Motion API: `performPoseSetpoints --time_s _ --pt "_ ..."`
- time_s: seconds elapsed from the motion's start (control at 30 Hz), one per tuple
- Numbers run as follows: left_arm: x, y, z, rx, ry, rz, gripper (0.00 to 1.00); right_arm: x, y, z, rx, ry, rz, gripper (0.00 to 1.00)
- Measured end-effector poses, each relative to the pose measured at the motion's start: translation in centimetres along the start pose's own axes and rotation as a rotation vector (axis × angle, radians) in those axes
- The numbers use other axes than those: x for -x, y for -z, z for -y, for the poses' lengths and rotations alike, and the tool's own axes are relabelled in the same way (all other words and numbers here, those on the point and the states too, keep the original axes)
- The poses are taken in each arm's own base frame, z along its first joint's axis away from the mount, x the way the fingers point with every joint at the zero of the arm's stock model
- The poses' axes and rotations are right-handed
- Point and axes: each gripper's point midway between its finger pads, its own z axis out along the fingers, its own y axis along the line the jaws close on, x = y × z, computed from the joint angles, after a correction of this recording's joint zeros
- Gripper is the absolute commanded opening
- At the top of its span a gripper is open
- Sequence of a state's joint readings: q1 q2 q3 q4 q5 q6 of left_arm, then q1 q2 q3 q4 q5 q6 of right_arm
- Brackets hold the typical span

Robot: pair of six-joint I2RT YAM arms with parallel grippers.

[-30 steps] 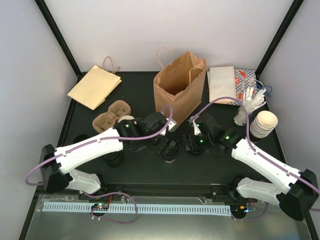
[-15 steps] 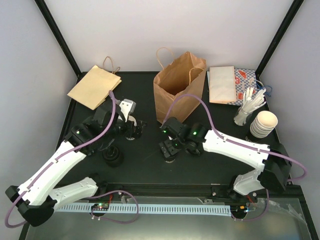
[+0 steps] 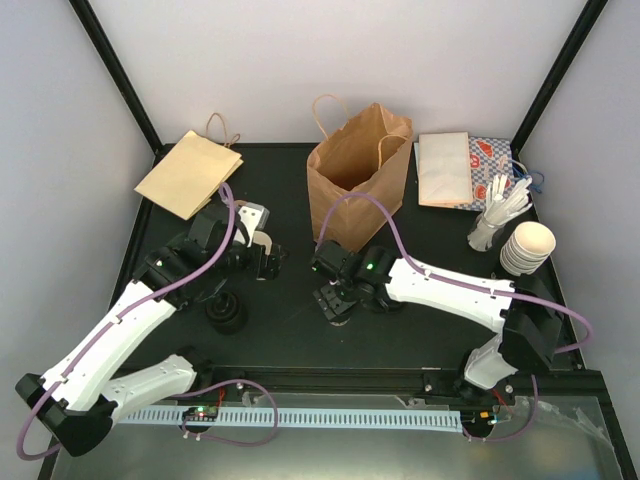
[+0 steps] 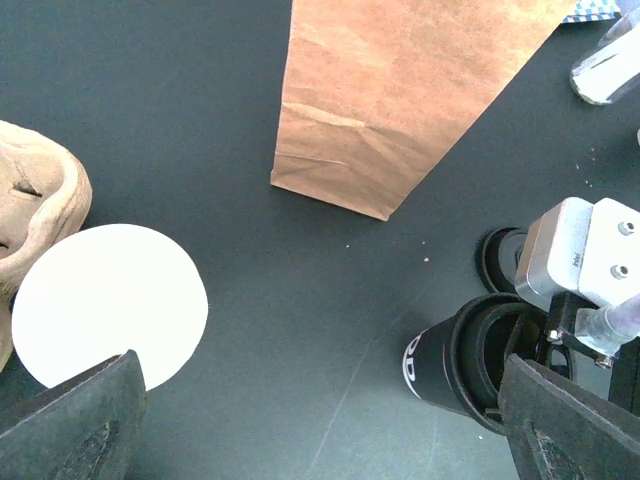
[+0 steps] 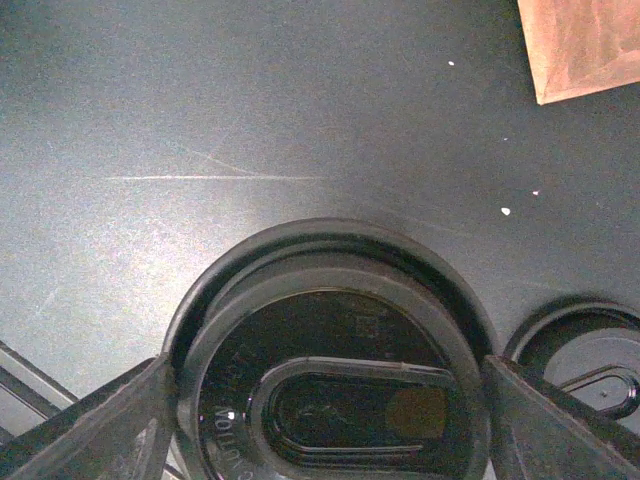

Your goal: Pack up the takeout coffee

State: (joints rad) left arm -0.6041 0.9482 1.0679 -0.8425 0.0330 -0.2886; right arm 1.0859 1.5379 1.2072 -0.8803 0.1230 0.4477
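I am looking down through the left wrist camera, and the left gripper (image 4: pixel 318 365) is hanging wide open above the table (image 4: pixel 200 120), with nothing between its fingers. The takeout coffee (image 4: pixel 108 305) is standing just inside the left finger (image 4: pixel 75 420). From straight above it shows as a plain white round. It is sitting against the brown moulded cup carrier (image 4: pixel 35 200) at the left edge of that view. In the top view the left arm is covering both cup and carrier.

The right gripper (image 5: pixel 325 365) is also spread open and is straddling a black plastic lid (image 5: pixel 330 330). One finger is on each side of the lid's rim, but I cannot tell whether the pads are touching it. A second black lid (image 5: pixel 585 370) is lying just beside it on the right.

The open paper bag (image 3: pixel 360 180) is standing upright behind both grippers, near the middle of the table. A flat folded bag (image 3: pixel 190 172) is lying at the far left corner. Napkins (image 3: pixel 445 168), a cup of white cutlery (image 3: pixel 495 220) and a stack of cream cups (image 3: pixel 527 247) are sitting along the right side.
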Motion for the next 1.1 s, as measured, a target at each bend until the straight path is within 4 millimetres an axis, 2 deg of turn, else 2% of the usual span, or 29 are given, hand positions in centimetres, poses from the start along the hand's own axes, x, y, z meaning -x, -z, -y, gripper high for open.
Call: performPoseSetpoints --time_s 0.2,0.47,0.63,0.83,1.1 --pt "-1.0 -0.6 0.0 -0.017 0.006 -0.030 0.99 0.1 -0.1 -0.1 -0.016 0.008 -0.005 0.76" --pt "-4.3 -2.6 1.1 -0.117 0.038 -0.124 0.98 0.1 -0.1 -0.2 -0.018 0.010 -0.007 0.75" --pt "-6.9 -4.4 3.0 -0.255 0.091 -0.215 0.81 0.0 -0.1 -0.2 -0.018 0.010 -0.007 0.75" --pt "-11.1 -6.5 3.8 -0.338 0.173 -0.335 0.76 -0.1 -0.1 -0.1 -0.012 0.009 0.008 0.75" --pt "-12.3 -7.4 6.3 -0.445 0.204 -0.354 0.63 -0.6 0.2 0.2 -0.012 0.008 0.012 0.75"
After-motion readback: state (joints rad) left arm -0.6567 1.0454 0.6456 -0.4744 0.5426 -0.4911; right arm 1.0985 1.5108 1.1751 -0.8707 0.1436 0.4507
